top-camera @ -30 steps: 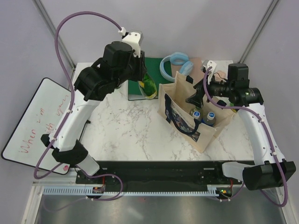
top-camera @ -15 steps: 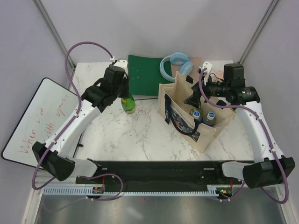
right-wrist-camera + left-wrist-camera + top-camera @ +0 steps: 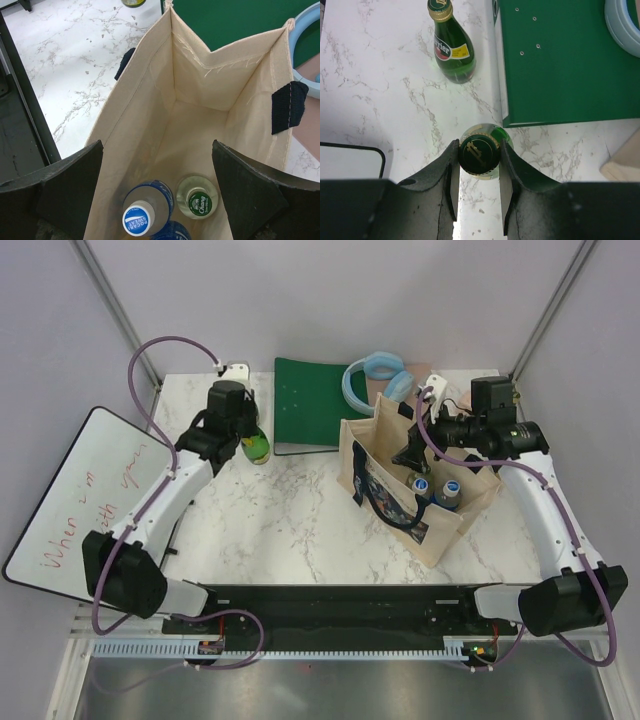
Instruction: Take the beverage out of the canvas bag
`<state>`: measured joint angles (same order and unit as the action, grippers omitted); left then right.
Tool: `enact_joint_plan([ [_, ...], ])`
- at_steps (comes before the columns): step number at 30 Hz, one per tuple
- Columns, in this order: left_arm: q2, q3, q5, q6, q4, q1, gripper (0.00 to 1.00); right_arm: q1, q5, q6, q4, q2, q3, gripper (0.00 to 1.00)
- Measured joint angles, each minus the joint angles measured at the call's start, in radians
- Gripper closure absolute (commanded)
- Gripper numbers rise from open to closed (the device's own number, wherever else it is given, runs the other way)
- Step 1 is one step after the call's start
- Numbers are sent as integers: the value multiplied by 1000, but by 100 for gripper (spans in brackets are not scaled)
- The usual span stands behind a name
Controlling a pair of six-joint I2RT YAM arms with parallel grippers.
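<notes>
Left wrist view: left pincer (image 3: 479, 156) was clenched on the neck of a green glass bottle (image 3: 479, 150), out of the bag, above the table (image 3: 380, 100) beside a green board (image 3: 560, 65). A second green bottle (image 3: 451, 47) stood nearby. Right pincer (image 3: 156, 150) hung spread wide, empty, over the canvas bag (image 3: 200, 75) at the table's right. Inside sat a Pocari bottle (image 3: 137, 217), a Chang bottle (image 3: 199, 202) and a cut-off blue bottle (image 3: 172, 232). Roughly halfway, I judged. Couldn't tell whether the held bottle touched the table.

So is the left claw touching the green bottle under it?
Touching. The left wrist view shows the left claw squeezing the green bottle by its cap.
</notes>
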<state>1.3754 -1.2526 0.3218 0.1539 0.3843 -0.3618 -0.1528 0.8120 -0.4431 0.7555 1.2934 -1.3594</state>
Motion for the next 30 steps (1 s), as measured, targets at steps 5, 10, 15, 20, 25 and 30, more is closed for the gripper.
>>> enact_joint_plan([
  [5, 87, 0, -7, -22, -80, 48, 98, -2, -6, -8, 2, 4, 0, 3],
  [10, 178, -14, -10, -50, -103, 80, 98, -2, -15, -16, 5, 12, 0, 3],
  [15, 242, -48, -13, -82, -105, 92, 98, -3, -26, -25, 10, 15, 0, 2],
  [20, 266, -70, -18, -107, -126, 92, 97, -3, -27, -29, 17, 15, 0, 3],
  [25, 282, -82, -18, -126, -130, 92, 73, -3, -29, -33, 19, 15, 0, 2],
  [30, 286, -82, -18, -127, -117, 92, 52, -5, -35, -38, 24, 15, 0, 2],
])
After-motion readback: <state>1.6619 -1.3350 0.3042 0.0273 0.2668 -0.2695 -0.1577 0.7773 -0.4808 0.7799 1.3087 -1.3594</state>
